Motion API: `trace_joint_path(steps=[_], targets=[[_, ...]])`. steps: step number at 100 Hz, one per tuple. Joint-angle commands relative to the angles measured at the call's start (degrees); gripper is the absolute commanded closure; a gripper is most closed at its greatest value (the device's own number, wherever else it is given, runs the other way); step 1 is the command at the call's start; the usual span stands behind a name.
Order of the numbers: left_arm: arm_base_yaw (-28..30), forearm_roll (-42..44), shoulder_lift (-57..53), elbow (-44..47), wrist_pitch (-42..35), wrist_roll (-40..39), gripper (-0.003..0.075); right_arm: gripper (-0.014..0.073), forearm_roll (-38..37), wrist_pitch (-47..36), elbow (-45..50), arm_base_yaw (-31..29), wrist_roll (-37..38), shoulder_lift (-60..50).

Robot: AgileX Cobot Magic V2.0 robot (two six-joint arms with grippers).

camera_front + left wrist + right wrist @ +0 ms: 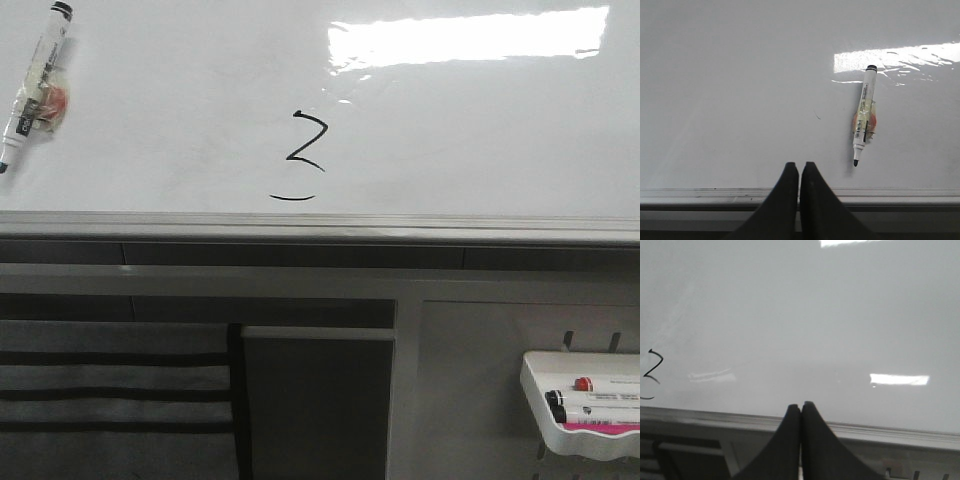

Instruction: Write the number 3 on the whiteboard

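the number 3 is sitting on the whiteboard near its middle, close above the grey bottom edge: an angular z-like upper part with a short curved stroke lying apart below it. the figure is looking broken, so the task is reading as nearly done or in need of a joining stroke; that is a judgement only.

the marker is lying flat on the board at the far left, uncapped, well apart from the figure. its long axis is running near-to-far with a slight lean, the black writing tip pointing toward the near edge and the butt end pointing away.

the left gripper is hanging at the board's near edge with its jaws pressed together and nothing between them. in its wrist view the marker is lying ahead and off to one side of the fingertips, tip toward the gripper. the right gripper is likewise closed and empty, with the 3 only showing at the edge of its view.

the left arm is looking the nearer one to the marker, so any further stroke would likely be starting there, the jaws opening and closing across the barrel.
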Motion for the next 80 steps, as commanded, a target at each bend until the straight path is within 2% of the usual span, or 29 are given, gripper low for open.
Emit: trace_joint_path(steps=[1,18,31,35,80], targets=[[0.23,0.00,-1.61,0.39,-4.68,-0.56,0.0741,0.0663,-0.72,-9.30,3.55,-2.66,-0.27,-3.76],[0.23,0.00,-1.61,0.39,-4.68,-0.56,0.0741,0.0663,-0.28,-9.79,11.23,-5.22,-0.27,-10.56],[0.23,0.00,-1.61,0.39,-4.68,-0.56,0.0741,0.0663,-0.28,-14.90,16.30,-6.73,-0.27,-10.57],[0.23,0.00,-1.61,0.39,-4.68,-0.56,0.0741,0.0663,-0.28,-12.46,15.85,-7.12,-0.27,-10.57],[0.23,0.00,-1.61,0.39,-4.68,-0.56,0.0741,0.0663,-0.28,-13.31,16.10,-7.93,-0.27,-10.57]])
